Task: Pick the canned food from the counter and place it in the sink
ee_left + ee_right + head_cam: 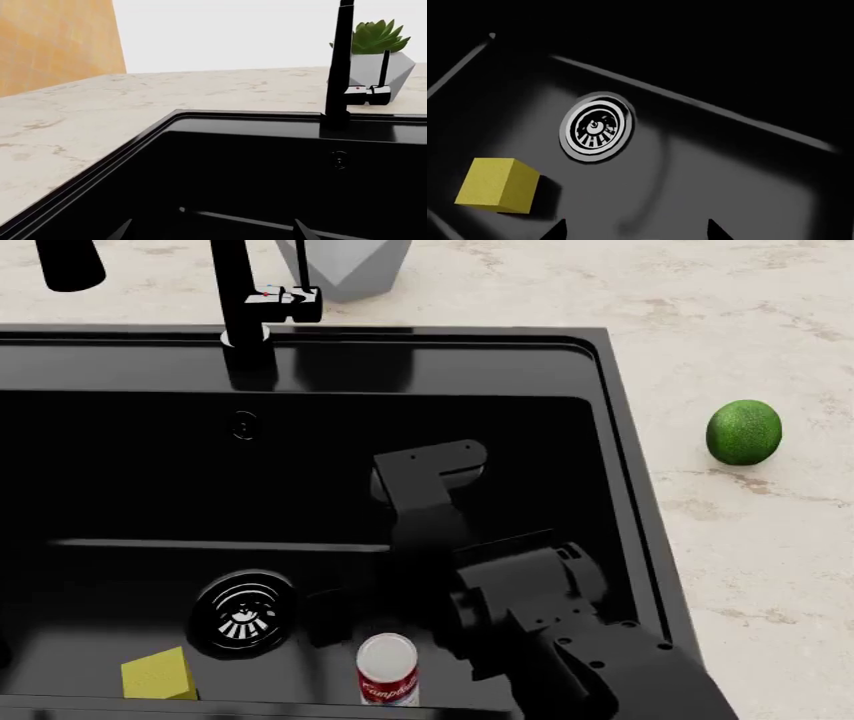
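The canned food, red-labelled with a silver-white top, stands upright on the floor of the black sink, near its front wall and to the right of the drain. My right arm reaches down into the basin just right of the can. The right gripper is open with nothing between its fingertips; it faces the drain, and the can is out of that view. My left gripper is open and empty at the sink's left corner. The cream counter surrounds the basin.
A yellow cube lies on the sink floor left of the can, also in the right wrist view. A black faucet rises at the back rim. A grey planter stands behind it. A green round fruit lies on the counter to the right.
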Robot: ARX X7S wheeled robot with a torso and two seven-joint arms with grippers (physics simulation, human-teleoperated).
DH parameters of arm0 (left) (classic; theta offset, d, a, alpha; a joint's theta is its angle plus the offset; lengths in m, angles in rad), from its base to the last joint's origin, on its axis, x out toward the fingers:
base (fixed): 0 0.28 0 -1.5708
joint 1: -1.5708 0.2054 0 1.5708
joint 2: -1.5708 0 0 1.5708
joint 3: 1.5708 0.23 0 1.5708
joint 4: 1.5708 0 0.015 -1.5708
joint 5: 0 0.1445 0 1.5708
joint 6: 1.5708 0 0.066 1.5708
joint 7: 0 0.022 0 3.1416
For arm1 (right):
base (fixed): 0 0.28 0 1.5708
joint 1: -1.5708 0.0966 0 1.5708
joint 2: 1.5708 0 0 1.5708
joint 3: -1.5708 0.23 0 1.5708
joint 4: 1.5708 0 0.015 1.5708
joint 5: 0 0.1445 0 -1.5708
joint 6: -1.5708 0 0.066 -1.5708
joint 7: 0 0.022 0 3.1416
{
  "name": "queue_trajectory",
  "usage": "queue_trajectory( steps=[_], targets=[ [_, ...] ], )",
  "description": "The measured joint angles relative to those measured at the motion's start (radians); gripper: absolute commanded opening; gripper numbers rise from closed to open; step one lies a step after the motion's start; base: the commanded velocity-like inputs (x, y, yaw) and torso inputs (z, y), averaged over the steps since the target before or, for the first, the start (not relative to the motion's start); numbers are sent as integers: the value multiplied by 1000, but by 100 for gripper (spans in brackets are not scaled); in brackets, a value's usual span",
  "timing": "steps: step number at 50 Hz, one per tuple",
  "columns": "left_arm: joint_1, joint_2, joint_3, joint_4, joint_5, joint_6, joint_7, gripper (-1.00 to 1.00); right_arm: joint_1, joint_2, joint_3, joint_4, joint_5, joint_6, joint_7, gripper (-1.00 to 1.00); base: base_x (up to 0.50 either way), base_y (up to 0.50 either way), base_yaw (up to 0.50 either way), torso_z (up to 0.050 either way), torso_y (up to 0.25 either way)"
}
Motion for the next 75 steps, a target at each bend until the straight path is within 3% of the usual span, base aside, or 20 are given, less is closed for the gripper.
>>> queue_trajectory(
  steps=[14, 19, 48, 75],
  targets=[
    [-3, -2, 5, 2, -5, -5, -4, 100, 38, 2, 1, 24, 18, -76, -23, 100, 0, 0, 0, 0, 0],
    [-6, -3, 9, 1, -6, -6, -7, 100, 42, 56, 11, -73, 24, -108, 27, 100, 0, 0, 0, 0, 0],
    [7, -10, 7, 21, -16, 3, -12, 100, -2, 669, 117, -1174, 26, -290, 620, 100, 0, 0, 0, 0, 0],
    [30, -20, -21, 46, -30, 10, -16, 100, -235, 1184, 148, -1827, -167, -601, 847, 100, 0, 0, 0, 0, 0]
  ],
)
